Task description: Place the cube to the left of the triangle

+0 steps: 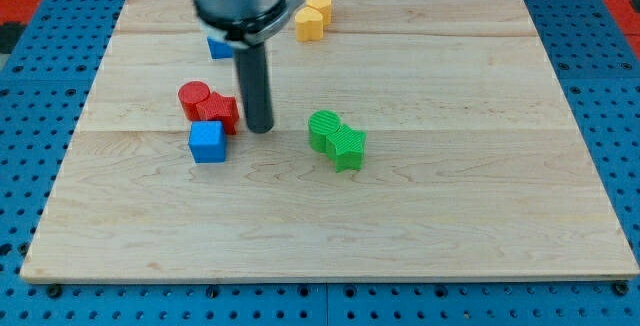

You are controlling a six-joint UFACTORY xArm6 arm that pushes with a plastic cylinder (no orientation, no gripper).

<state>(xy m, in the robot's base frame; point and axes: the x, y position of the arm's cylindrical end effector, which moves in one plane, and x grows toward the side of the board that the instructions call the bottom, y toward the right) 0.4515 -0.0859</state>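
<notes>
Tip (260,128) rests on the desk (450,216) just right of the red blocks (210,106), with the blue cube (208,141) near-left of it, touching the reds. No claw is fitted, so its state cannot be told. The blue block (219,47) behind the rod at the far side may be the triangle; if so, the cube sits well apart on its near side, and the placement is judged not yet done.

- wooden board (420,226), light, on blue pegboard table (620,116)
- two red blocks (210,104) touching, left of centre; one round, other's shape unclear
- two green blocks (337,139) touching, near centre
- two yellow blocks (314,16) touching, view's top
</notes>
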